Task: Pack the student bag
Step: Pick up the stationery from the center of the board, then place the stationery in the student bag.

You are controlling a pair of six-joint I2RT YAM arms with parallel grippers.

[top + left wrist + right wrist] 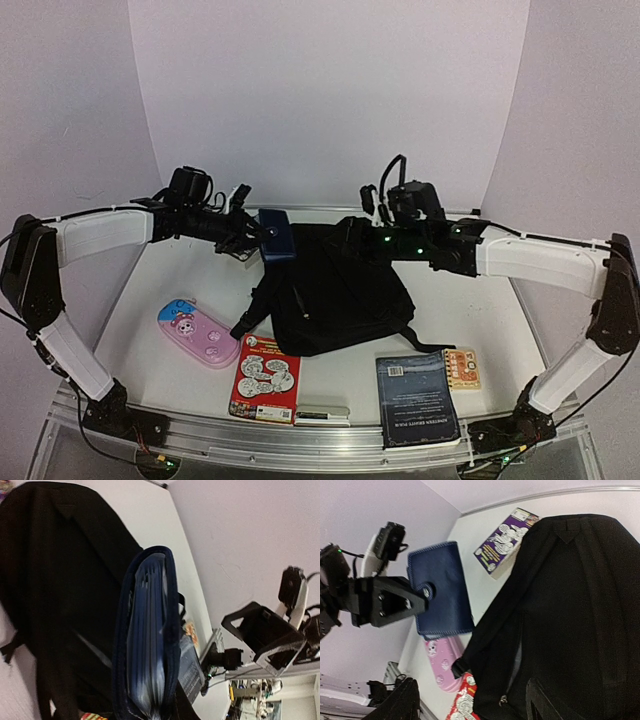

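Observation:
The student bag [335,290] is a big black backpack lying flat mid-table, its zipper slit showing grey lining [517,662]. My left gripper [250,232] is shut on a dark-blue square pouch [276,236], held in the air just off the bag's back-left corner. In the left wrist view the pouch [148,640] is seen edge-on, with the bag [60,600] beneath it. My right gripper [372,222] hovers over the bag's top edge. Its fingers [402,702] stand wide apart and open, with nothing between them.
A pink pencil case [197,332] lies left of the bag. A red picture book [265,378] and a marker [322,412] sit in front of it. A dark book [417,398] and a small orange booklet [461,368] lie front right. A purple box [505,540] lies at the bag's back-left corner.

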